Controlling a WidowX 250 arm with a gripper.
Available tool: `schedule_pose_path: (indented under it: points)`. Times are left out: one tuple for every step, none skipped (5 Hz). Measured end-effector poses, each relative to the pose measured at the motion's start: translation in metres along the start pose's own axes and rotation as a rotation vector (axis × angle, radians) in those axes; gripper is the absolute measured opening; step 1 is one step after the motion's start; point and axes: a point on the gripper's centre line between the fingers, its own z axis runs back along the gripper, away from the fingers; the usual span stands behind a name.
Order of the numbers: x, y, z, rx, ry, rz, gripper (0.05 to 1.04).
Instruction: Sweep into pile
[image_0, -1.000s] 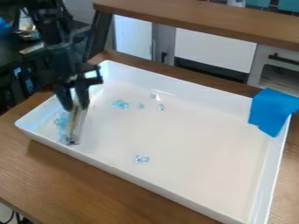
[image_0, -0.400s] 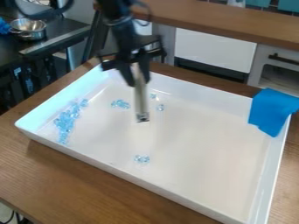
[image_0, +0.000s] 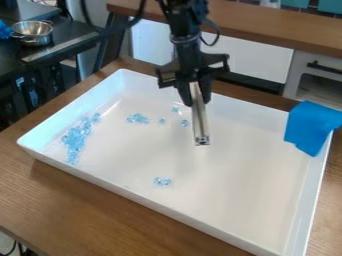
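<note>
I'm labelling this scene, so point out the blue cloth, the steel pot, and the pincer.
Blue cloth (image_0: 311, 127): camera view, middle of its draped face.
Steel pot (image_0: 33, 34): camera view, outer side wall.
Pincer (image_0: 194, 93): camera view, midway between its fingertips.

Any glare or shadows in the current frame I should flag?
Camera view: a bright sheen on the left wall of the white tray, a dark shadow on the wooden table along the tray's near side, and highlights on the metal pot.

the tray (image_0: 234, 200) is on the table (image_0: 80, 200), most beads (image_0: 77, 137) in it at left, others farther right, cloth (image_0: 310, 127) over its back right corner.
</note>
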Motion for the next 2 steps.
schedule_pose_path:
  points:
    - [0.0068,-0.0045,-0.0206,0.045,0.028,0.004,0.313]
    - [0.013,-0.0056,-0.0298,0.075,0.029,0.01,0.313]
